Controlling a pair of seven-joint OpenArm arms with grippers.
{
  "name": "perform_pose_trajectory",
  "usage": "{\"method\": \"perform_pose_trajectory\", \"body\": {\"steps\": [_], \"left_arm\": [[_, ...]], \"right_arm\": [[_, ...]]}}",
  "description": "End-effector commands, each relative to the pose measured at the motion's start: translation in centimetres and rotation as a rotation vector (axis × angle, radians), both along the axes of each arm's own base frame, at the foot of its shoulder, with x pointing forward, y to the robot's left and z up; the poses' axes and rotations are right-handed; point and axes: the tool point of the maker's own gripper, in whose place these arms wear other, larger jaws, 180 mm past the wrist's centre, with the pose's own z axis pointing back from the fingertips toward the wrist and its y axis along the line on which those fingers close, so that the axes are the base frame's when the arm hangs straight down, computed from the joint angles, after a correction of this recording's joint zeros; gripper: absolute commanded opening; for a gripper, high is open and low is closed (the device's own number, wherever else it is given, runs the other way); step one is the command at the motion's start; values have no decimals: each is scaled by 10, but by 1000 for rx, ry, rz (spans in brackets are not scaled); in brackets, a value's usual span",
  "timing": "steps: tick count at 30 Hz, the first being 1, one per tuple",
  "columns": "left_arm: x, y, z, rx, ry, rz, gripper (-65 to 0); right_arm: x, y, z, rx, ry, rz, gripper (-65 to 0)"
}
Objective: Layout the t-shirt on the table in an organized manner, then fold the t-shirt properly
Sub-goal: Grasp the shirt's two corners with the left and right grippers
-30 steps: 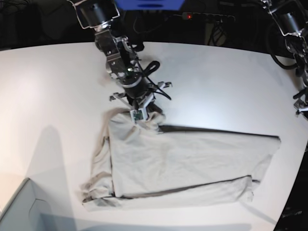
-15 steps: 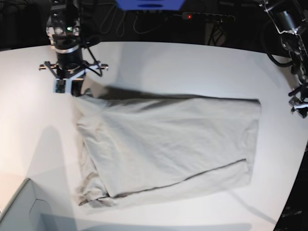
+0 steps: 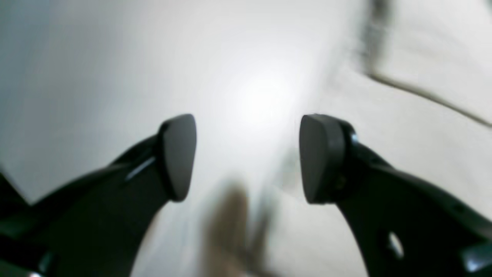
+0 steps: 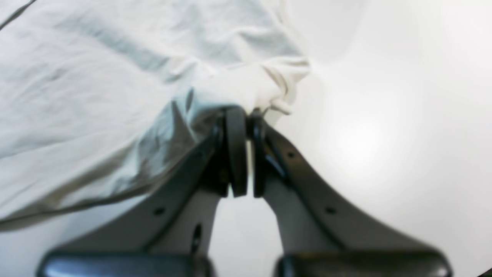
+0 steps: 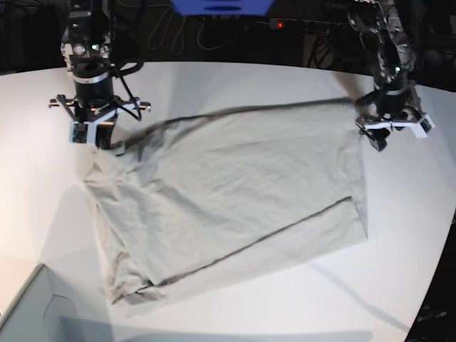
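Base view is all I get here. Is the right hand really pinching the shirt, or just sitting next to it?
Observer: Pinching. In the right wrist view the right hand is shut on a bunched bit of the shirt.
Operator: And the left hand by the far corner?
Observer: Open. In the left wrist view the left hand has its fingers well apart with nothing between them.
Operator: Is cloth under it?
Observer: That view is blurred; cloth shows beside one finger, the bare table beside the other.
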Motion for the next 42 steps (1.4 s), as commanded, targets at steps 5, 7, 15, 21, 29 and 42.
{"method": "perform_pose_trajectory", "body": {"steps": [5,7,15,21,29,42], "left_arm": [[-22,-48,0,-35,4,-68,-246],[-30,-60,-8,-56,30,-85,-246],[-34,-73,-33,-100,82,-96,-306],[-20,-73,-29,-102,56,-98,-650],[-6,-64,29,-80,-99,-84,-650],[81,-66,24,-148,-170,-89,-645]], "right_arm": [[8,11,13,5,-54,34,-650],[9,15,12,10,-54,44,-650],[9,24,12,21,-53,63,-650],[9,23,12,18,-52,64,-650],[11,19,13,-3,-55,75,-650],[29,16,-3,2,-38,67,-650]]}}
